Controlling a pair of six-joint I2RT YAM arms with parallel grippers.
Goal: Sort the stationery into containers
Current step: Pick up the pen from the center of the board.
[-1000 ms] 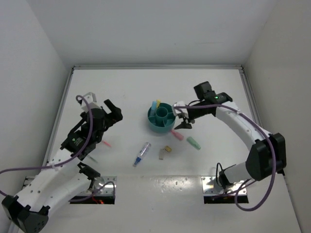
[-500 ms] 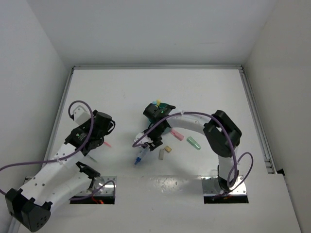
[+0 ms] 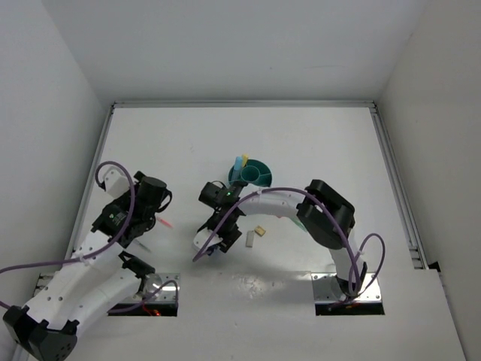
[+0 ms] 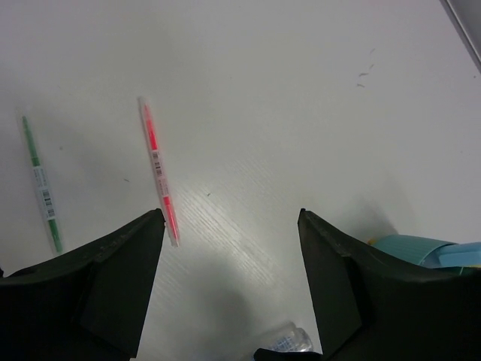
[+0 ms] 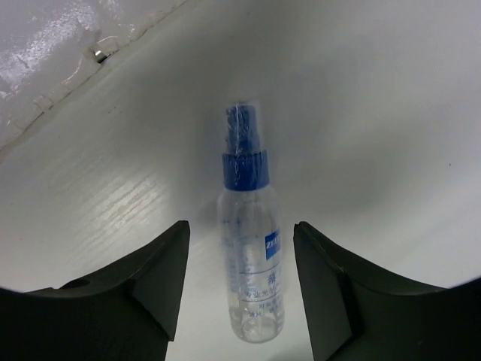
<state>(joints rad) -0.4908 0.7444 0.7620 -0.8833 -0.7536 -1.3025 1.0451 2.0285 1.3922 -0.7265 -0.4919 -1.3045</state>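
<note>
Straddling a clear spray bottle [image 5: 249,263] with a blue cap, the right gripper [image 5: 240,229] has its fingers apart, with a gap on each side and nothing clamped. The bottle lies flat, cap toward 12 o'clock in the wrist view. Its small blue label carries the name ZEISS in white. The right arm bends far across to the left, ending at 7 o'clock of the teal organiser [image 3: 261,177]. The left gripper [image 4: 231,222] hangs spread and empty above the table [image 4: 263,90] — a pink pen [image 4: 158,177] at 11 o'clock, a green pen [image 4: 41,188] at 9, their white stickers unreadable.
</note>
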